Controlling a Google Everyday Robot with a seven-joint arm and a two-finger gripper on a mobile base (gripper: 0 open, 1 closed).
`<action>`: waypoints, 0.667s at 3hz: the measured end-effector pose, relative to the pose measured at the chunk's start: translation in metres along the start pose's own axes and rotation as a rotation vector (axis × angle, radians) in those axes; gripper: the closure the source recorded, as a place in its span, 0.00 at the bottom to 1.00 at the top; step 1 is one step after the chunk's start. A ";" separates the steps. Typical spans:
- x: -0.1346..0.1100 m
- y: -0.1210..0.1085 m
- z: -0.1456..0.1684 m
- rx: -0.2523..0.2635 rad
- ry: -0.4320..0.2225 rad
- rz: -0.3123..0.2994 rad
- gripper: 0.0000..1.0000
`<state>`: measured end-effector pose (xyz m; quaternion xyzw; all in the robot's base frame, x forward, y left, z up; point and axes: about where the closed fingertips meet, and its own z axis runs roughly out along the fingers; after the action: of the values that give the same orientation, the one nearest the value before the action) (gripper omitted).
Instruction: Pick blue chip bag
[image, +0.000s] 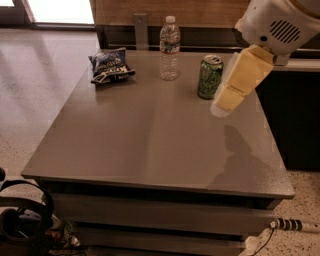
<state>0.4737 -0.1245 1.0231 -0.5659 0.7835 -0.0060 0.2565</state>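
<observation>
End effector near can — bag apart

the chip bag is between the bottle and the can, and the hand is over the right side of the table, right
Not quite. The camera view shows the bottle in the middle: the chip bag lies to its left and the can stands to its right. The hand is over the right side of the table, close by the can.
</observation>
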 end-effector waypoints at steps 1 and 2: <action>-0.054 -0.009 0.029 0.006 -0.131 0.015 0.00; -0.085 -0.026 0.056 0.017 -0.228 0.020 0.00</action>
<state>0.5387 -0.0428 1.0162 -0.5528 0.7549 0.0545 0.3487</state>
